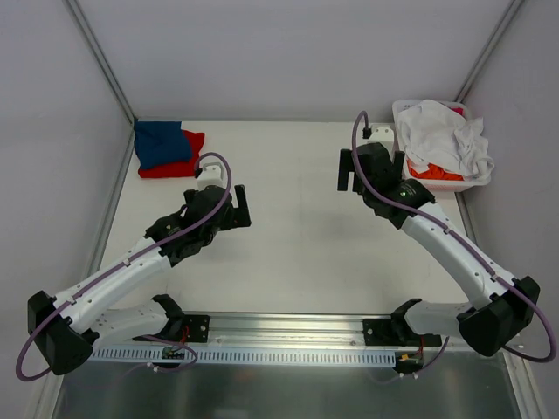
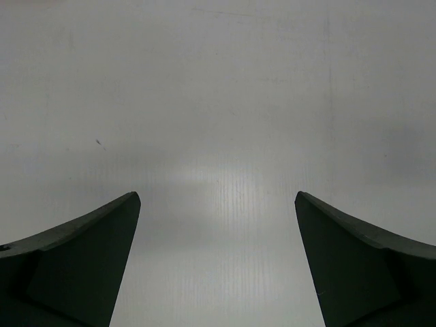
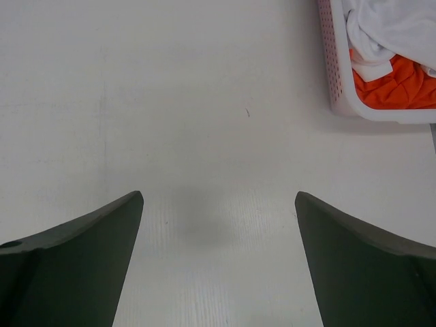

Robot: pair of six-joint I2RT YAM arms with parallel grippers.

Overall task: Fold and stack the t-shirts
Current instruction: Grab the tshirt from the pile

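A folded blue t-shirt lies on a folded red t-shirt at the table's far left corner. A crumpled white t-shirt lies heaped over an orange t-shirt in the basket; both also show in the right wrist view, the white t-shirt above the orange t-shirt. A bit of the pink t-shirt shows behind the white one. My left gripper is open and empty over bare table. My right gripper is open and empty, left of the basket.
The white lattice basket stands at the far right corner, its wall in the right wrist view. Grey walls close the table's back and sides. A metal rail runs along the near edge.
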